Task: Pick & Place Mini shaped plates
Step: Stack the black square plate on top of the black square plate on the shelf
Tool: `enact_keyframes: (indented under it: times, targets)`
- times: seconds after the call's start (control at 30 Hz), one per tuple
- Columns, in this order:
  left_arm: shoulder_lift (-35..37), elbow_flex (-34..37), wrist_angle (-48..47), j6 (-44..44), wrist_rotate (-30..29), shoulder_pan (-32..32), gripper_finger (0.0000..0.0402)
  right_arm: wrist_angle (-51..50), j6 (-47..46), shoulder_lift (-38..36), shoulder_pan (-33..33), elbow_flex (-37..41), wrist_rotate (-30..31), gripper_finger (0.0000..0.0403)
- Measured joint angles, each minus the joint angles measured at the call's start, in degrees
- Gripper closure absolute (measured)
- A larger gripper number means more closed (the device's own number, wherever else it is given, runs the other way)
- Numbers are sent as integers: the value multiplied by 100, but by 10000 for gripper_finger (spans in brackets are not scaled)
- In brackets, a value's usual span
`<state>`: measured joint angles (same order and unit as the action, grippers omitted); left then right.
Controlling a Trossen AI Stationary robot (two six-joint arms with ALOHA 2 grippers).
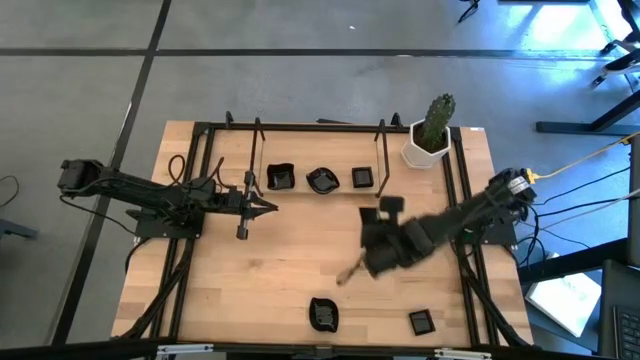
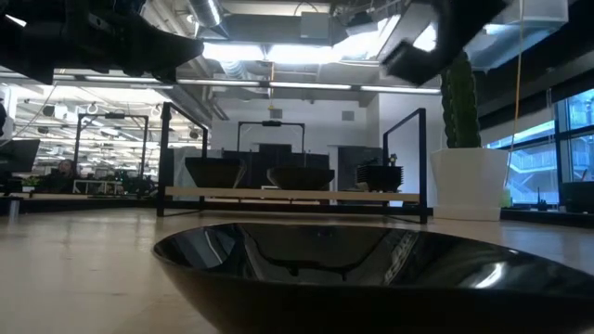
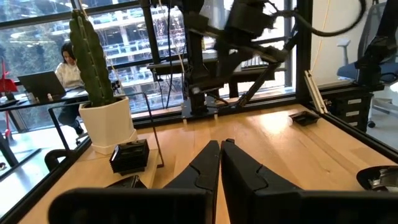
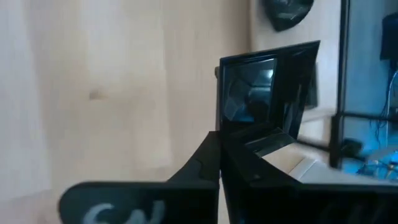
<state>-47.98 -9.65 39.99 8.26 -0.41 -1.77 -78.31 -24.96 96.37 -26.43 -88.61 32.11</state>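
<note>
My overhead camera looks straight down, far enough up to take in whole pale wooden table (image 1: 300, 260) plus grey floor around it. Low camera sits at tabletop level, facing across into room, pressed close to glossy black shallow dish (image 2: 371, 274) filling its foreground. Left wrist camera looks forward over tabletop toward white hexagonal pot with green cactus (image 3: 102, 118); overhead and low views share that pot. Right wrist camera hangs close above wood, view rolled sideways.

Three mini plates (image 1: 322, 179) line the table's (image 1: 290, 260) far side; right hand (image 1: 379, 228) seemingly shut.
</note>
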Motion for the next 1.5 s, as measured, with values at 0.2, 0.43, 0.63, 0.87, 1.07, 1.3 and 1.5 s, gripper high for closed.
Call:
enact_keyframes:
  times: [0.2, 0.43, 0.63, 0.87, 1.07, 1.3, 1.5]
  targets:
    - [1, 0, -2, 141, 1, 0, 394, 748, 1657, -1, 935, -1, -340, 400]
    - [-1, 0, -2, 150, 1, -2, 389, 770, 2097, -1, 1866, -1, -325, 400]
    - [1, 0, -4, 151, 1, -1, 393, 806, 2286, 1, 2373, 245, -362, 400]
    - [2, 0, -2, 150, 1, 1, 393, 1586, 2847, 8, 2692, 891, -292, 400]
    - [1, 0, -2, 240, 0, -1, 391, 2161, 3168, 57, 2912, 1037, -368, 400]
    - [-1, 0, -8, 244, 1, -2, 395, 2011, 2859, 257, 3055, 1035, -397, 398]
    - [0, 0, -40, 243, -2, -2, 389, 1967, 2930, 531, 3064, 1035, -425, 394]
